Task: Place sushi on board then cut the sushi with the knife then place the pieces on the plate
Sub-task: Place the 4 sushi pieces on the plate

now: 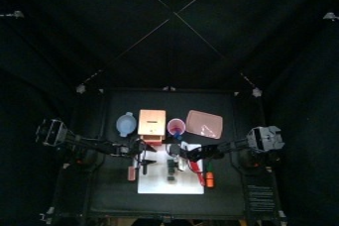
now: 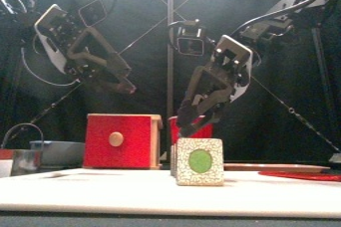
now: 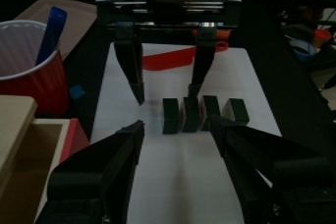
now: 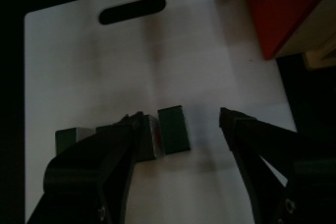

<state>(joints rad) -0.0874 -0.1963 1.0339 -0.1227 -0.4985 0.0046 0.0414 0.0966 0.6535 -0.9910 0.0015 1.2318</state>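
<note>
Sushi (image 3: 199, 116) on white board (image 4: 132, 71); left jaws apart; right jaws apart, above the blocks (image 4: 172, 130)

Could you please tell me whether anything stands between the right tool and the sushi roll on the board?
Nothing visible does. The right tool is open, its jaws just above the dark green toy sushi blocks on the white cutting board.

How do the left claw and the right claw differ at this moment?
The right claw is low at the sushi; the left claw hangs higher. The right claw's jaws hover just above the blocks; the left claw's jaws are clear above the blocks, gripping nothing. Both are open over the white board.
</note>
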